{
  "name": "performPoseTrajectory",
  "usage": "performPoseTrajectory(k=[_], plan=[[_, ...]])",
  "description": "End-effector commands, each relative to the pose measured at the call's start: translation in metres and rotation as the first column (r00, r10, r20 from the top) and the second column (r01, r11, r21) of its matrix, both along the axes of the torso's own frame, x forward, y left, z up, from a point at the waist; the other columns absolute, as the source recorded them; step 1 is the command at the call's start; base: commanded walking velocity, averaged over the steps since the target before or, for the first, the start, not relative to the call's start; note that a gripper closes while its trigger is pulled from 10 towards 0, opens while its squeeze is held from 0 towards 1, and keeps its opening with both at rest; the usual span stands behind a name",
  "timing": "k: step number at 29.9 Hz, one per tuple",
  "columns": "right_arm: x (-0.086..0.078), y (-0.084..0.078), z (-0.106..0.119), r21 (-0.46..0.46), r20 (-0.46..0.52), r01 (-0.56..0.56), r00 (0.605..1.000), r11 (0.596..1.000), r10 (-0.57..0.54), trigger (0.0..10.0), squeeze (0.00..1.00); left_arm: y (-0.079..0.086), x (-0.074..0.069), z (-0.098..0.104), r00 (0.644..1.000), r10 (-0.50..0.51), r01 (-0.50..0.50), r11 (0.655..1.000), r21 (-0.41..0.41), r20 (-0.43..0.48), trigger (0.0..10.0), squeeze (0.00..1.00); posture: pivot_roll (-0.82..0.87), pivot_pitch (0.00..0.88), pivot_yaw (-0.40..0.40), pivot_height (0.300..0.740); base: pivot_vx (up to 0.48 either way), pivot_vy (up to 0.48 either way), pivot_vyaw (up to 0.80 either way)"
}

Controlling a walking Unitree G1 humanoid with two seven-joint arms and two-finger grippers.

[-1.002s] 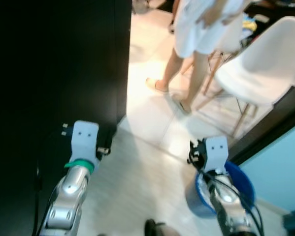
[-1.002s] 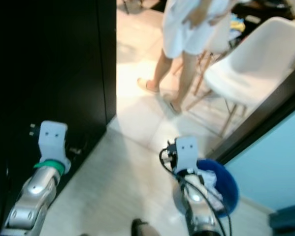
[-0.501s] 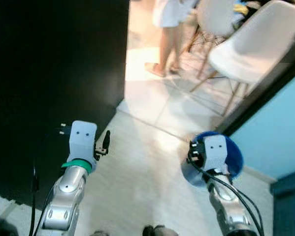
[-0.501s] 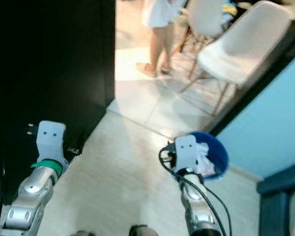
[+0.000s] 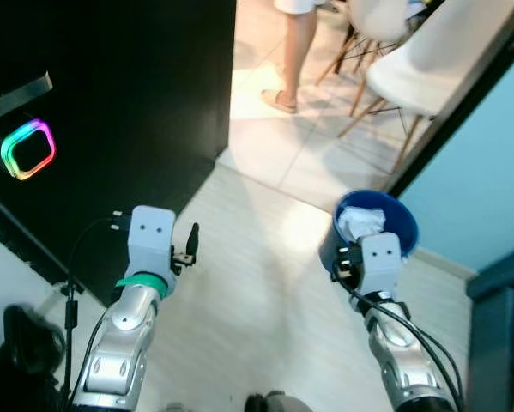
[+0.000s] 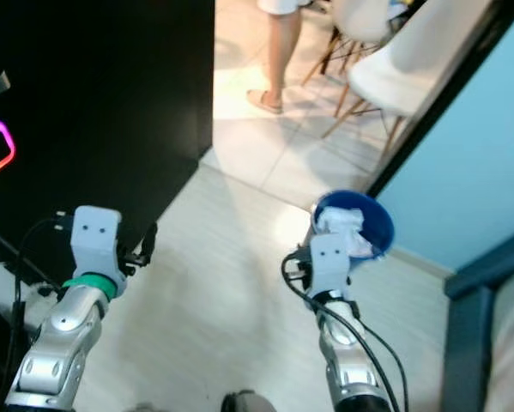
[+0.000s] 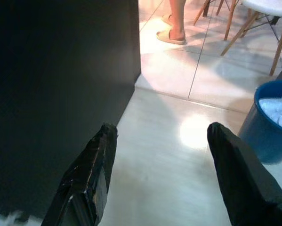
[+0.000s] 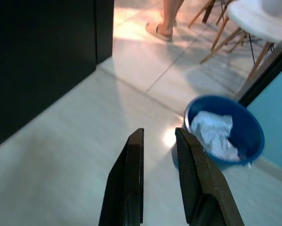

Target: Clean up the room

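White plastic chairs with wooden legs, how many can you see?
2: one white plastic chair just past the doorway on the right, another behind it near the person. More may be hidden.

Two silver arms, jointed metal segments. Left arm: green band below a white boxy wrist housing with two dark dots; black cable looping beside it. Right arm: same white housing, black cables trailing along. Fingers long, black, matte.
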State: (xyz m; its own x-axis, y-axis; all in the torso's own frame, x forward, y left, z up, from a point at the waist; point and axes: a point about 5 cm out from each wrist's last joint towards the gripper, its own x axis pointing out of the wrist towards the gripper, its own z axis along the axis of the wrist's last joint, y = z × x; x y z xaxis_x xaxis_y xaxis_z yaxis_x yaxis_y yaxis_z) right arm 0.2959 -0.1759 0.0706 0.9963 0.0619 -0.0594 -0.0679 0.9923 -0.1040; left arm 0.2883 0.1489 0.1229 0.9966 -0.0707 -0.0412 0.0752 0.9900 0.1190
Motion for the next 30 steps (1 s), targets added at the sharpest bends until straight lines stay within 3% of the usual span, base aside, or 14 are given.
performPoseTrajectory(k=[1, 18, 30], plan=[[-0.0002, 0.0047, -0.0043, 0.009, -0.020, -0.006, 1.000, 1.000, 0.007, 10.0, 0.00, 0.0038, -0.0017, -0.0069, 0.999, 0.017, -0.017, 1.000, 0.001, -0.030, 10.0, 0.00, -0.04, 0.092, -0.012, 0.740, -0.379, 0.000, 0.00], [0.0005, 0.0035, -0.0039, 0.010, -0.019, -0.004, 1.000, 1.000, 0.004, 10.0, 0.00, 0.0028, -0.0010, -0.0075, 0.999, 0.025, -0.025, 1.000, -0.005, -0.034, 10.0, 0.00, -0.04, 0.103, -0.017, 0.740, -0.368, 0.000, 0.00], [0.0018, 0.0034, -0.0054, 0.015, -0.028, 0.003, 1.000, 1.000, -0.002, 10.0, 0.00, 0.0069, 0.0005, -0.0120, 0.996, 0.056, -0.058, 0.998, -0.033, -0.076, 10.0, 0.00, -0.04, 0.099, -0.015, 0.740, 0.000, 0.000, 0.00]])
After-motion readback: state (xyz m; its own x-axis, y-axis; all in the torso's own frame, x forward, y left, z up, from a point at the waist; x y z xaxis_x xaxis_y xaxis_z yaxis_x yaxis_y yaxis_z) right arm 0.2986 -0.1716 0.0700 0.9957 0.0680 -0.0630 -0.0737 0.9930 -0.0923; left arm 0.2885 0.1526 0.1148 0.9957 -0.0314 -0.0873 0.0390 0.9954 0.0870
